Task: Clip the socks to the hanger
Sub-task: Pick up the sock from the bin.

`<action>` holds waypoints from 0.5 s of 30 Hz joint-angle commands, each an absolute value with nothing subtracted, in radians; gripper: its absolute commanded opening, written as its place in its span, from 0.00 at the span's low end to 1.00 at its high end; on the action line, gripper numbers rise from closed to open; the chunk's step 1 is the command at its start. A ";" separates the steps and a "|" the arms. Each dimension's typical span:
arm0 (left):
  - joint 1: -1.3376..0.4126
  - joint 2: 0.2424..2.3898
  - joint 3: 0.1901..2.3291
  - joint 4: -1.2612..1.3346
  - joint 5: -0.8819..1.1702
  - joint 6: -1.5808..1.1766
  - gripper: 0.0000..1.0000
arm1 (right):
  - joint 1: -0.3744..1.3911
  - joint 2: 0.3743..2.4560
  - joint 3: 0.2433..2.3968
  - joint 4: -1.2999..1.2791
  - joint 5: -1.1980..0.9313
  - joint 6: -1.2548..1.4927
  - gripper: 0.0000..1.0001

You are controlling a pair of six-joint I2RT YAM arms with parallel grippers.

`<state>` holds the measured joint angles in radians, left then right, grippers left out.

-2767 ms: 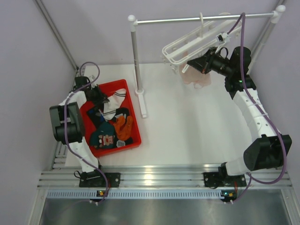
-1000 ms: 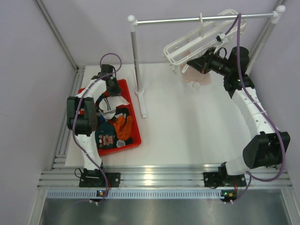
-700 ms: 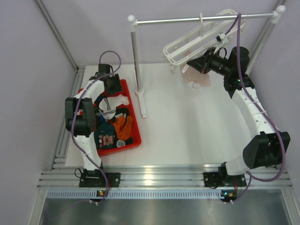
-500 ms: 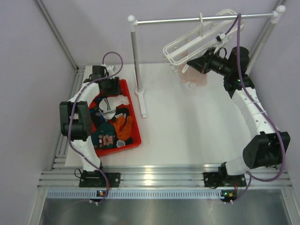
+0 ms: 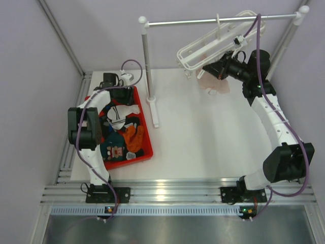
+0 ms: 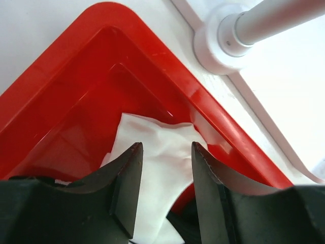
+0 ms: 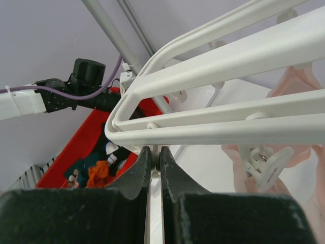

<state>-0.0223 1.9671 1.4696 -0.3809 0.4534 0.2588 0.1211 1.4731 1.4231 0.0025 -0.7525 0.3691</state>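
Observation:
Several socks [image 5: 121, 133] lie in a red tray [image 5: 148, 148]: a white one [image 5: 122, 112] at the far end, then black, orange and dark teal ones. My left gripper [image 5: 122, 96] hangs open over the tray's far end. In the left wrist view its jaws [image 6: 165, 152] stand wide apart above the white sock [image 6: 155, 137], not touching it. The white grid hanger [image 5: 213, 46] hangs tilted from the rail. My right gripper [image 5: 207, 67] is shut on a small hanger clip [image 7: 156, 150] under the hanger frame [image 7: 228, 56]. A pale pink sock [image 7: 299, 86] hangs from the hanger.
A metal rail [image 5: 218, 21] on white posts spans the back. Its left post [image 5: 148, 66] stands on a base [image 6: 223, 43] right beside the tray's far right corner. Another clip [image 7: 265, 163] dangles right of my right gripper. The purple walls close in at left and right.
My left gripper has swung from the tray's left side to its far end and turned towards the white sock. The right gripper and hanger have hardly moved.

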 commanded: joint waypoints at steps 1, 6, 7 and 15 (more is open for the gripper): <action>-0.025 2.008 1.465 -0.302 0.434 0.301 0.48 | 0.112 1.486 1.470 -0.032 -0.747 0.351 0.00; -0.032 2.045 1.445 -0.282 0.393 0.308 0.47 | 0.114 1.485 1.476 -0.048 -0.746 0.344 0.00; -0.035 2.049 1.440 -0.284 0.385 0.307 0.46 | 0.114 1.485 1.476 -0.049 -0.744 0.339 0.00; -0.046 2.062 1.394 -0.271 0.324 0.308 0.28 | 0.112 1.479 1.474 -0.051 -0.730 0.337 0.00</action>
